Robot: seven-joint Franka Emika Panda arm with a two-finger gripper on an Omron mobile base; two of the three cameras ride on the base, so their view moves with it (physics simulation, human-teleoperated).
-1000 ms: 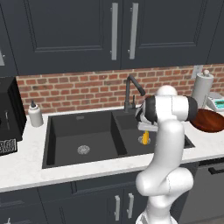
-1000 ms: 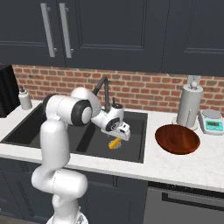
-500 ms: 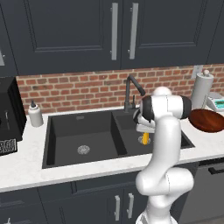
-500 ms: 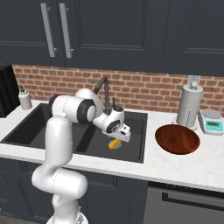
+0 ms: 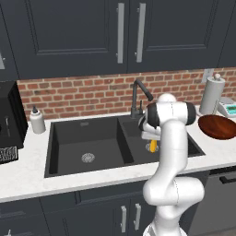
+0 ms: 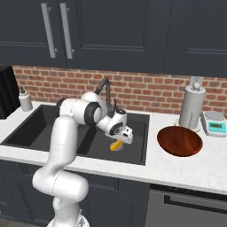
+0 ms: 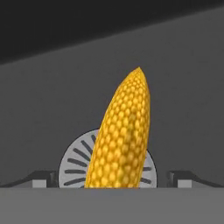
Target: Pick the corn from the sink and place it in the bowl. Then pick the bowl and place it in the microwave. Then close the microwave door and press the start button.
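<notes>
The yellow corn (image 5: 153, 147) lies in the right basin of the black sink (image 5: 69, 138), over the round metal drain (image 7: 72, 168). My gripper (image 5: 151, 138) hangs low over the corn, open. In the hand view the corn (image 7: 123, 135) rises between my two fingertips (image 7: 42, 178), which stand wide apart on either side without touching it. From the right base view my gripper (image 6: 121, 137) sits just above the corn (image 6: 116, 145). The reddish-brown bowl (image 6: 179, 141) rests empty on the white counter right of the sink (image 6: 142, 133). The microwave is out of view.
A dark gooseneck faucet (image 5: 139, 94) stands behind the sink, close to my arm. A paper towel roll (image 6: 193, 106) and a small scale (image 6: 217, 127) stand behind the bowl. A soap bottle (image 5: 37, 120) and a black appliance (image 5: 9, 124) are left of the sink.
My arm's upper part has shifted slightly, while the hand stays low over the corn with its jaws wide. The corn and bowl have not moved.
</notes>
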